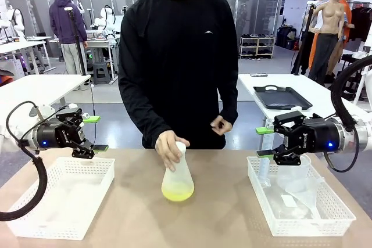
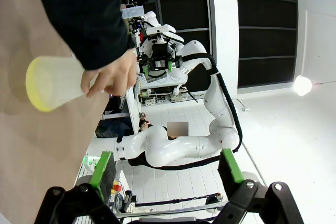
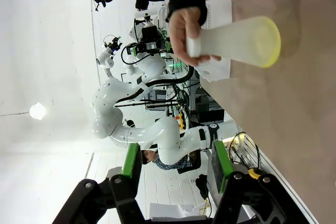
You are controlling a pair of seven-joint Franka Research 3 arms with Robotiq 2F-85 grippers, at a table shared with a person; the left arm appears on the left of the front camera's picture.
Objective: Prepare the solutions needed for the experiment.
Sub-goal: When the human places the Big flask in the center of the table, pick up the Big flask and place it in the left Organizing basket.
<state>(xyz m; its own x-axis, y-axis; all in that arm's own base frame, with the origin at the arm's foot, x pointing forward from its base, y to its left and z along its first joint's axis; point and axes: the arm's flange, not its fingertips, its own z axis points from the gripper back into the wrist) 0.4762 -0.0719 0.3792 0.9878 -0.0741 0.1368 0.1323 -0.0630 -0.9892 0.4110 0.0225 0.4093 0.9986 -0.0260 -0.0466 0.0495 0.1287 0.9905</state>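
A person's hand grips a conical flask of shallow yellow-green solution on the worktop, midway between the left end effector and the right end effector. Both gape empty, so preparation appears barely begun.

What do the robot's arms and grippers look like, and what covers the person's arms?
The left gripper and right gripper are black and blocky, each ending in green pads and carrying a small blue light. Looping black cables trail from white arms. The person wears long black sleeves.
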